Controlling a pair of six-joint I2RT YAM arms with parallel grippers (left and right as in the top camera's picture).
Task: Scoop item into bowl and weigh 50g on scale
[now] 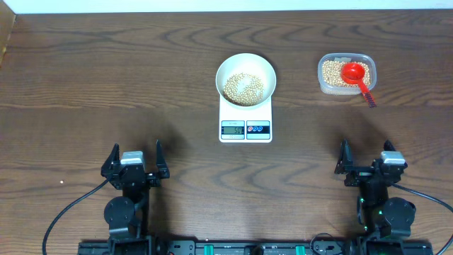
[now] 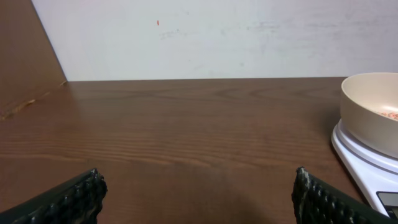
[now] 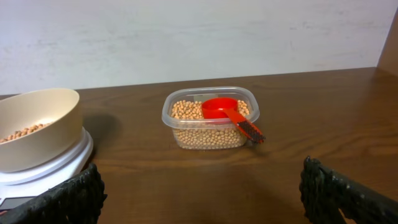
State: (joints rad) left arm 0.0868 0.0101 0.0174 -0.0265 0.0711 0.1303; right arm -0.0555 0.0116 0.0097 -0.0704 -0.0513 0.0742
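The white bowl (image 1: pixel 245 80) stands on the white scale (image 1: pixel 245 127) at the table's middle, with a heap of tan beans (image 1: pixel 244 88) inside. More beans fill a clear plastic tub (image 1: pixel 347 74) at the right, where a red scoop (image 1: pixel 356 74) rests with its handle over the near rim. My left gripper (image 1: pixel 136 157) sits open near the front edge on the left, nothing between its fingers. Open and empty too, my right gripper (image 1: pixel 367 157) is at the front right. In the right wrist view the tub (image 3: pixel 211 118) and scoop (image 3: pixel 231 114) lie ahead, the bowl (image 3: pixel 37 127) at left.
The dark wooden table (image 1: pixel 106 71) ends at a white wall behind. In the left wrist view the bowl (image 2: pixel 372 112) and scale (image 2: pixel 367 162) sit at the right edge. Black cables run off both grippers to the sides.
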